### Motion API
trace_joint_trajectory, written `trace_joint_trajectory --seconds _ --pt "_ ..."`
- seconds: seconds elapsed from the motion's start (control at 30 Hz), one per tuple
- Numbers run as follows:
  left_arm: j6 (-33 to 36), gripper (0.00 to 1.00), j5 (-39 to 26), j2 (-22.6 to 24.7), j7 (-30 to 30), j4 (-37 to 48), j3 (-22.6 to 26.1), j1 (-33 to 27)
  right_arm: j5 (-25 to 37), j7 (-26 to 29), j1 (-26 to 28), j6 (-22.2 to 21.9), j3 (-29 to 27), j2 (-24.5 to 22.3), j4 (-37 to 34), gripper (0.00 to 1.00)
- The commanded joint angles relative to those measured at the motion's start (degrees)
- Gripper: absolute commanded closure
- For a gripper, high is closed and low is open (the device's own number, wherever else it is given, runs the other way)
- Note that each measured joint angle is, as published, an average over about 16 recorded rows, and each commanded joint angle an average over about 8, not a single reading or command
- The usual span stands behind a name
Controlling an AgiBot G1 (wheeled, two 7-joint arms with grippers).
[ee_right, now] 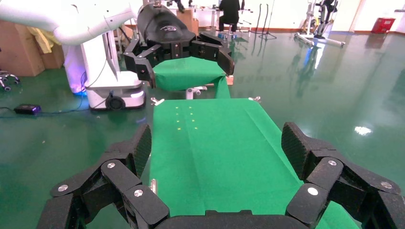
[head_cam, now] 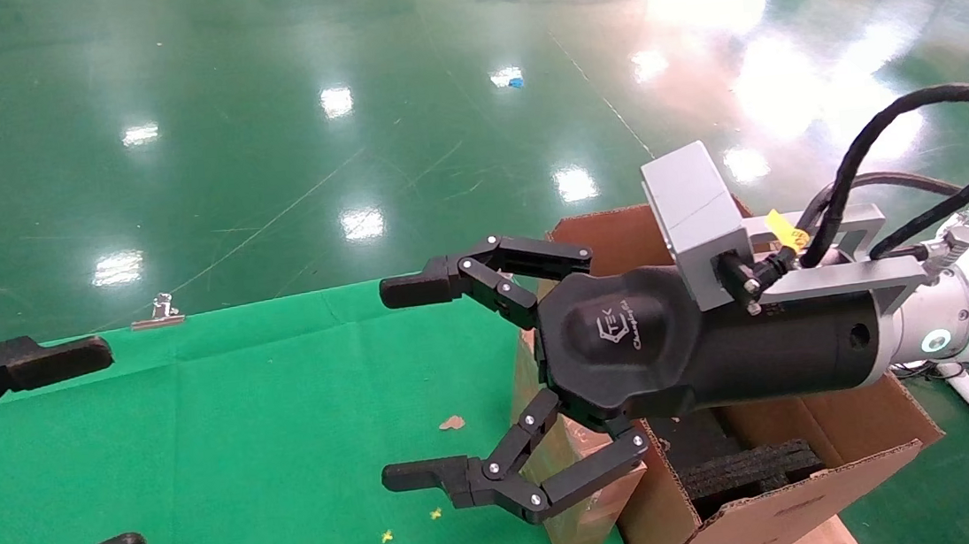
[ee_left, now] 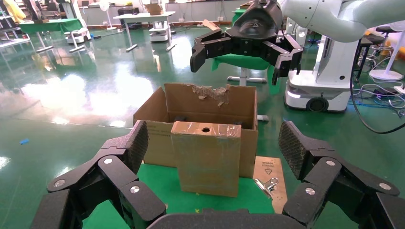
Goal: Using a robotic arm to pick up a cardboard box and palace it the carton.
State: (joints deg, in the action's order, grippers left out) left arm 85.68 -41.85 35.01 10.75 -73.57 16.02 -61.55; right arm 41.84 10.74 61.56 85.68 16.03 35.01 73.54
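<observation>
Green cloth (head_cam: 225,439) covers the table at lower left of the head view, glossy green floor beyond. At lower centre the cardboard box (head_cam: 582,498) stands upright against the carton (head_cam: 821,439). Above them, mid-frame, the robotic arm's right gripper (head_cam: 393,383) hangs spread wide and empty. At far left, the left gripper (head_cam: 115,450) is also spread and empty.

Bright overhead glare on floor (head_cam: 691,12); perhaps overexposed.

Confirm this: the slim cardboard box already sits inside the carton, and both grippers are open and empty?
Not quite. The cardboard box stands upright on the green cloth, outside the carton, as the left wrist view shows. Both the left gripper and right gripper are open and empty.
</observation>
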Motion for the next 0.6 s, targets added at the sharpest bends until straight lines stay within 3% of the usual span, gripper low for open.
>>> trace_joint_trajectory --seconds 0.03,0.4,0.6 --pt "0.00 0.00 0.00 0.00 0.00 0.00 0.00 0.00 0.00 0.00 0.00 0.00 0.00 0.00 0.00 0.00" --pt "0.00 0.00 0.00 0.00 -0.01 0.01 0.01 -0.01 0.69 0.08 0.16 0.11 0.32 -0.10 0.35 0.00" --pt "0.01 0.00 0.02 0.00 -0.03 0.04 0.04 -0.03 8.64 1.09 3.44 1.37 4.36 0.47 2.84 0.00"
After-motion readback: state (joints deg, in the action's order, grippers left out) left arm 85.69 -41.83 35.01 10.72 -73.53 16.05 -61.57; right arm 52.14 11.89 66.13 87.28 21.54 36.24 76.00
